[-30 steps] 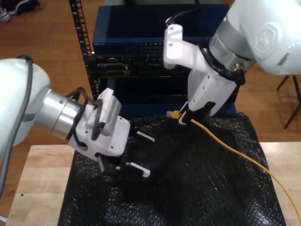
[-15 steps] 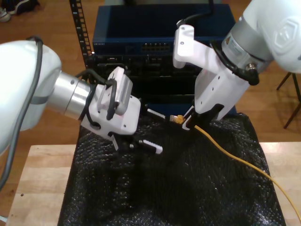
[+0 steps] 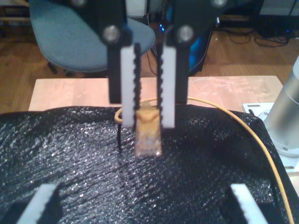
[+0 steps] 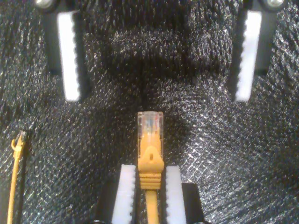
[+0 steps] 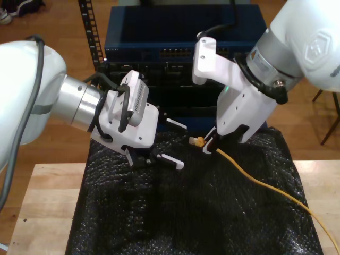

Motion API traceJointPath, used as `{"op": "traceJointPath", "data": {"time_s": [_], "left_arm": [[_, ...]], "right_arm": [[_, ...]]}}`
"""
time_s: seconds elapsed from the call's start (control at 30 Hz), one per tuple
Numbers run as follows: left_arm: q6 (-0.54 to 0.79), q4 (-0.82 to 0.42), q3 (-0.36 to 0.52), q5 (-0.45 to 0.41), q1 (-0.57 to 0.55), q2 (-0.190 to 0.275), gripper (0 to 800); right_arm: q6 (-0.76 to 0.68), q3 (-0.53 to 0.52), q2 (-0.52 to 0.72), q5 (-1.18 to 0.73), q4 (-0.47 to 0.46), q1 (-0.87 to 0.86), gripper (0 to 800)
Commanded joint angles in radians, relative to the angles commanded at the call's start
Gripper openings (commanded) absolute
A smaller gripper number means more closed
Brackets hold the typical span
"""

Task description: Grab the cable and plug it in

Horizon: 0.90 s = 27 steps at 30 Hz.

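Note:
The yellow-orange cable (image 5: 255, 178) runs from the exterior view's lower right up to its clear plug (image 5: 195, 141). My second gripper (image 5: 208, 144) is shut on the yellow boot just behind the plug (image 4: 150, 126), which sticks out past the fingertips (image 4: 126, 184) above the black mat. My first gripper (image 5: 183, 146) is open, at the exterior view's left, facing the plug (image 3: 148, 137) at close range. Its fingers (image 4: 70, 70) stand wide apart on either side of the plug's line without touching it. Each wrist view faces the other gripper: my second gripper (image 3: 148, 119) and my first gripper (image 4: 156, 93).
A black bubble-wrap mat (image 5: 186, 212) covers a wooden table (image 5: 42, 212). Behind it stands a blue rack unit (image 5: 175, 53) with rows of ports and a perforated rail (image 5: 93, 37). A blue chair (image 3: 79, 42) stands beyond the table, and an arm base (image 3: 287, 116) stands beside the mat.
My first gripper has risen off the mat and moved toward the exterior view's right, closing in on the plug. My second gripper has shifted slightly, still holding the cable.

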<state>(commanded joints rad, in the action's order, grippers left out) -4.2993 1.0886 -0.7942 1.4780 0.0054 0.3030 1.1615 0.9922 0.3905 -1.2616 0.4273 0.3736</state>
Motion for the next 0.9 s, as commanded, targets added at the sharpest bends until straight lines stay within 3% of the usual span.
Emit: {"op": "traceJointPath", "data": {"time_s": [0.63, 0.9], "left_arm": [[-0.002, 0.04, -0.002, 0.058, 0.002, 0.02, 702], [-0.003, 0.041, 0.002, 0.057, 0.003, 0.018, 606]], "right_arm": [[0.006, -0.014, -0.002, 0.005, 0.0, -0.002, 6], [0.005, -0.012, 0.003, 0.005, 0.0, -0.005, 6]]}}
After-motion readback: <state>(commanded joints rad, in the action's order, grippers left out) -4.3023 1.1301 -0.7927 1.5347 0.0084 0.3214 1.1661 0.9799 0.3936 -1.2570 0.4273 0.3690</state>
